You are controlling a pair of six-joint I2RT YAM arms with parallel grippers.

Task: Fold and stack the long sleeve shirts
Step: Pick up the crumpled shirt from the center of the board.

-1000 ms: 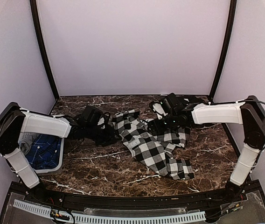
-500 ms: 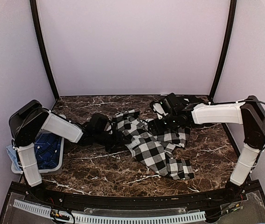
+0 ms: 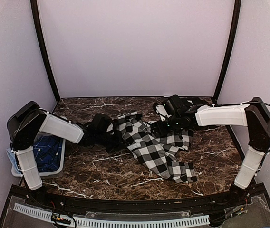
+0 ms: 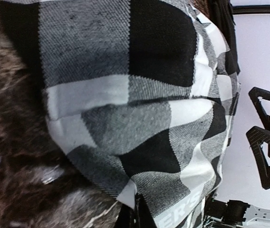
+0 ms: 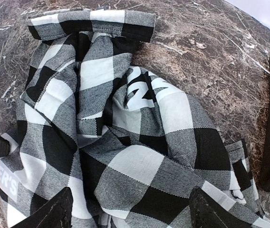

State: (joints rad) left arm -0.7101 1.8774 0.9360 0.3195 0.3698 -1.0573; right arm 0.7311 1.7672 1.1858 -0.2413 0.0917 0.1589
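The long sleeve shirt (image 3: 154,149), a large black-and-white check, lies rumpled across the middle of the counter (image 3: 101,166). The left gripper (image 3: 112,138) sits at the shirt's left edge. Its jaws are closed, and in the left wrist view the cloth fills the frame and bunches down toward them, so they appear to have pinched a fold of it. The right gripper (image 5: 130,191) hovers over the shirt's far right part with its jaws spread wide and nothing between them. A cuff or hem lies flat at the far end of the heap.

The counter is dark brown marble-patterned stone with white veins. Pale lilac walls (image 3: 135,47) close in the back and sides, with black posts (image 3: 42,47) in the corners. At the left edge a white basket (image 3: 59,164) holds a blue garment (image 3: 47,152).

White block letters run along a light grey band on the shirt. The left wrist view shows "ER'S" (image 4: 178,216), and the right wrist view shows the same band's end (image 5: 6,178). Larger white lettering (image 5: 142,88) is creased and unreadable.
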